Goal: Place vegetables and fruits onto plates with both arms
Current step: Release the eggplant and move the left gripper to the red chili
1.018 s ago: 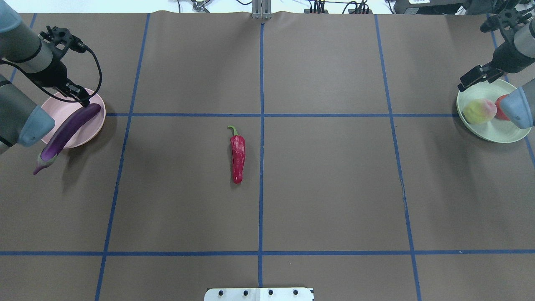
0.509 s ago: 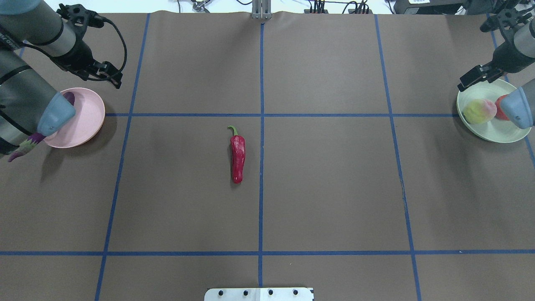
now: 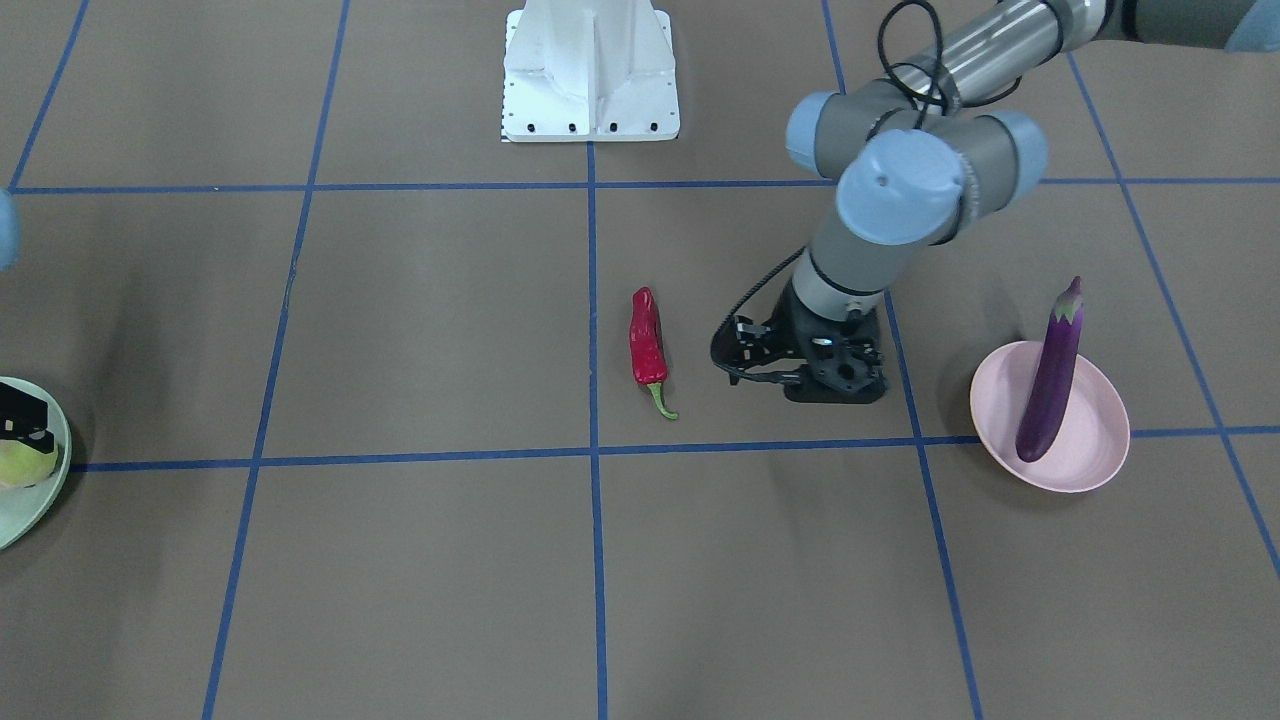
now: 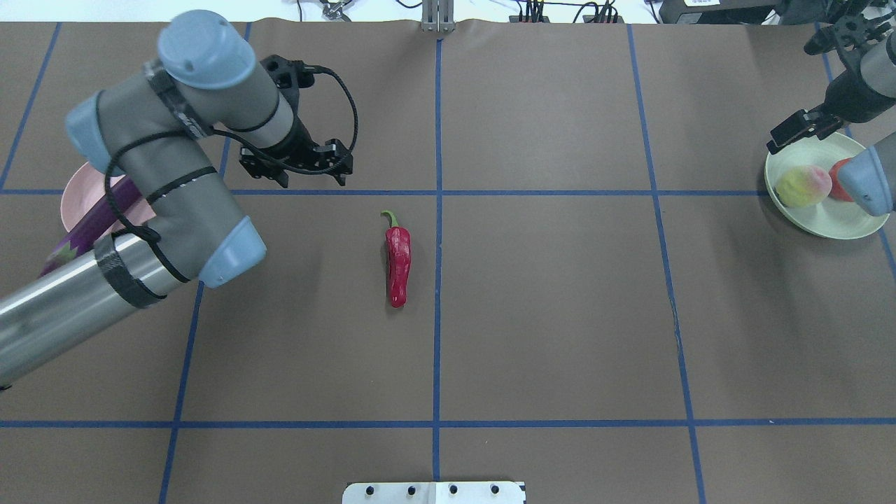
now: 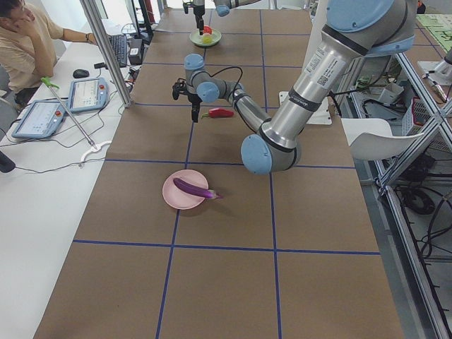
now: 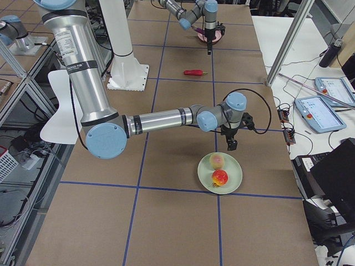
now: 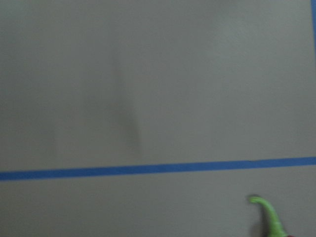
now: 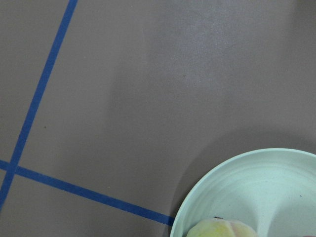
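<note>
— While the left gripper (image 3: 835, 388) is held above the brown table (image 4: 560, 315), where is the wrinkled red chili pepper with the curled green stem (image 4: 398, 262) to be found?

— It is laid flat near the table's middle, just beside a blue tape line (image 4: 436, 350). The gripper is held near its stem end, off to the robot's left and apart from it. Only the stem tip is caught in a lower corner of the left wrist view.

— Can the jaws be read?

— Only the left's can. From above and from the front the left gripper's black fingers are seen parted, so its jaws are open. Whether the jaws are parted or closed cannot be told of the right gripper (image 4: 801, 129), poised by the rim of the round pale mint-green plate (image 4: 840, 225).

— What is hidden?

— The long glossy purple eggplant (image 3: 1050, 375) is laid across the round pale pink plate (image 3: 1095, 455), its capped end overhanging the rim. Overhead, both are partly covered by the left arm (image 4: 175, 196). The yellow-green peach with a pink blush (image 4: 803, 185) and the round red-orange fruit (image 6: 220, 177) are set side by side on the mint plate. Overhead, the red-orange fruit is half hidden by the right arm's blue joint cap (image 4: 868, 185).
</note>
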Robot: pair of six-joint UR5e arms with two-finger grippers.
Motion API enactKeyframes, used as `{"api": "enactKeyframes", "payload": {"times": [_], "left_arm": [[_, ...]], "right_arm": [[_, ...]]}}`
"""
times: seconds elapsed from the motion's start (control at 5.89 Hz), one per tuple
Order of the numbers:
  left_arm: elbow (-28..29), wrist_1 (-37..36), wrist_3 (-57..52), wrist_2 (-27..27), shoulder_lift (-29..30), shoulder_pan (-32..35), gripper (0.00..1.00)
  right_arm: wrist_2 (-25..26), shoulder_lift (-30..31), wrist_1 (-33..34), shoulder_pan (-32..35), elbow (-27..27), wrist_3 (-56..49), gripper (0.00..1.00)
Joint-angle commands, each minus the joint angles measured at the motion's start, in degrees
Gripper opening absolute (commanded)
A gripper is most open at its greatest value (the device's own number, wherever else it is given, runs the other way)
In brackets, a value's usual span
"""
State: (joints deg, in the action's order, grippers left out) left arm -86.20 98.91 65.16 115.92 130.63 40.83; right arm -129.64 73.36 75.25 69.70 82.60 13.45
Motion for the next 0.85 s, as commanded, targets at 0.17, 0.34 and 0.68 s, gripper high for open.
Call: {"api": "enactKeyframes", "payload": {"times": [0.17,0.34,0.68], "left_arm": [[9.0,0.0,9.1,-5.7,7.3,-8.0,1.00],[9.4,0.0,10.2,-6.0,7.4,-8.7,1.00],[10.3,0.0,10.0,-6.0,7.6,-9.0,0.25]], "right_arm": [[0.0,0.0,0.0,0.0,-0.2,0.0,1.00],[0.0,0.1,0.0,0.0,-0.3,0.0,1.00],[0.0,0.0,0.1,0.0,-0.3,0.0,0.99]]}}
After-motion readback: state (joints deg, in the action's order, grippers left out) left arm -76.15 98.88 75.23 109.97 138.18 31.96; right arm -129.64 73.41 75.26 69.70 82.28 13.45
